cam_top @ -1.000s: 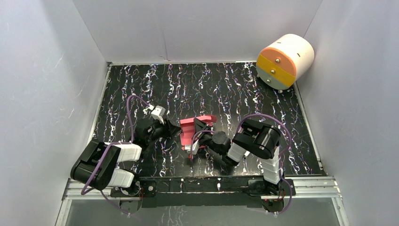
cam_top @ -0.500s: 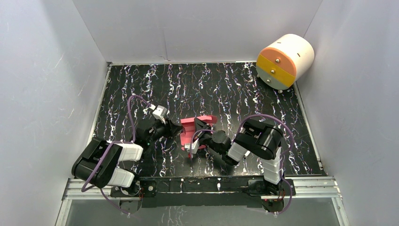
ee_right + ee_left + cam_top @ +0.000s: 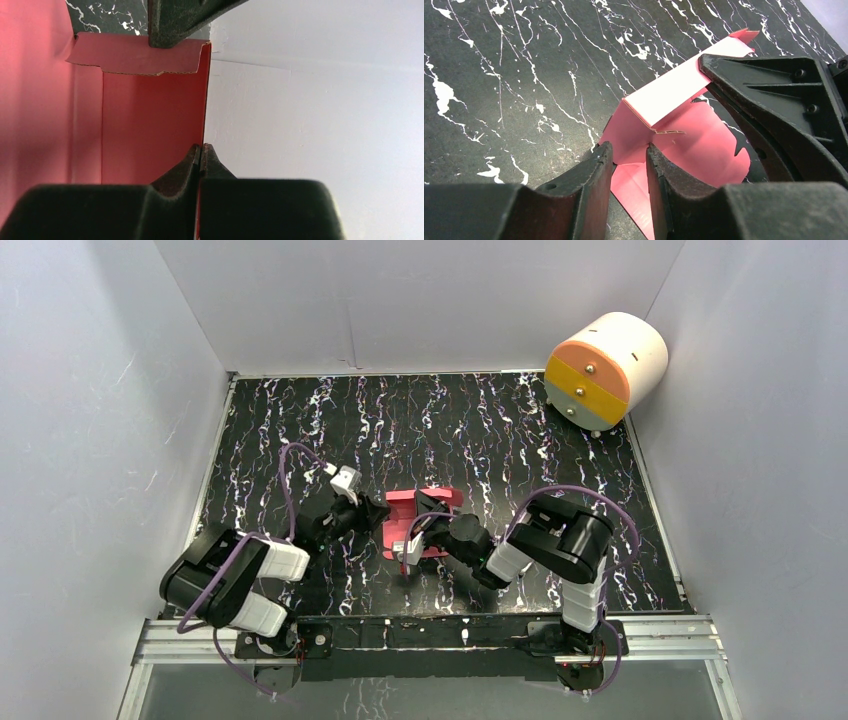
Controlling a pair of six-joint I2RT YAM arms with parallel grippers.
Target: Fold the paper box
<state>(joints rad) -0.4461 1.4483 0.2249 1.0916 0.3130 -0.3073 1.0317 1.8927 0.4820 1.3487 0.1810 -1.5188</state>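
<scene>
While right claw (image 3: 201, 151) pinches the paper box (image 3: 150, 115) wall, left claw (image 3: 629, 148) slightly spread astride its edge (contact unclear).

We have the paper box (image 3: 405, 512) near the middle of the table (image 3: 450, 430), between the grippers. The left gripper (image 3: 375, 512) is at its left edge and the right gripper (image 3: 424, 523) on one of its walls. The cylinder (image 3: 605, 370) is well apart, at the far right corner.
</scene>
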